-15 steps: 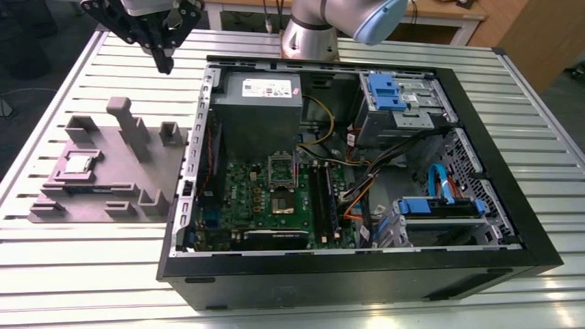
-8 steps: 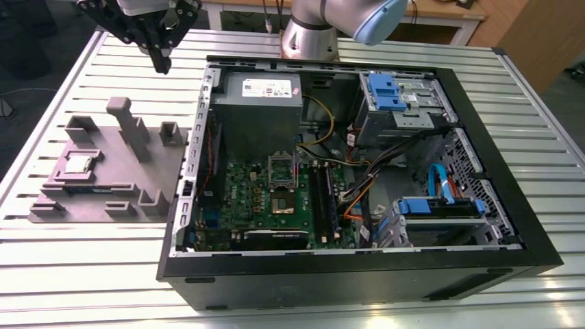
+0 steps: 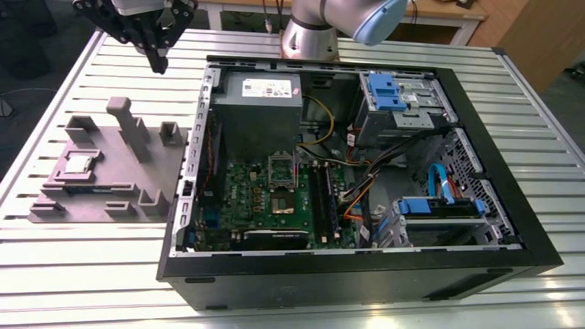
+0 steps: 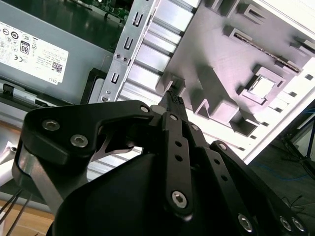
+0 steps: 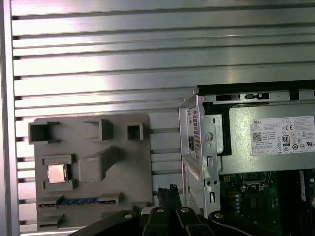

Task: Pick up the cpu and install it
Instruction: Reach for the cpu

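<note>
My pincer hangs in the air with its fingers drawn together and nothing between them, well apart from the cpu. The cpu lies flat in a square recess of the grey holder, toward the holder edge farthest from the open computer case. The holder rests on the slatted tabletop, just beside the case at the exterior view's left. The exterior view takes in the green motherboard on the case floor, with the grey power supply beyond it. The first wrist view looks down on the cpu's shiny top, with my fingertips over the strip between holder and case. The second wrist view shows my closed pincer from behind.
</note>
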